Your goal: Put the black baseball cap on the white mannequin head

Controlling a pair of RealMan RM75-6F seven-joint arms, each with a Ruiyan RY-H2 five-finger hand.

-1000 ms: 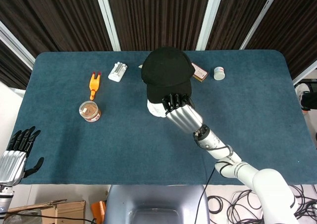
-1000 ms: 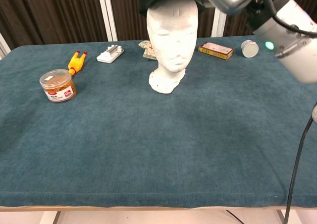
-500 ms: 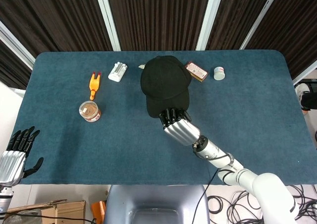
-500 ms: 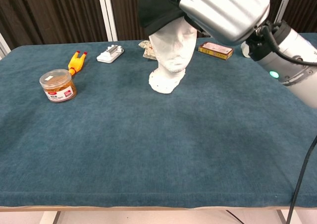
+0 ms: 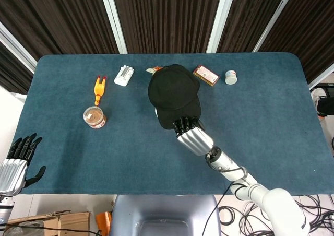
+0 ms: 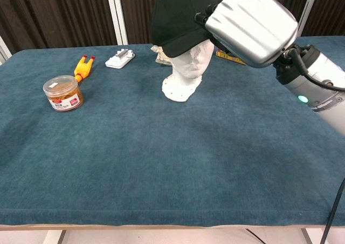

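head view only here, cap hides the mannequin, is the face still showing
Observer: Partly. In the chest view the cap covers the forehead and eyes; nose, mouth and chin of the mannequin show below the brim.
Operator: where's the right hand on it
Observer: The right hand is letting go of the brim at the front, its back toward the chest camera.
Operator: base sitting flat
Observer: The chest view shows the base resting on the table, head upright.

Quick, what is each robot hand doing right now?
Left hand: open, holding nothing, off the table's edge.
Right hand: letting go of the black baseball cap's brim, over the white mannequin head.
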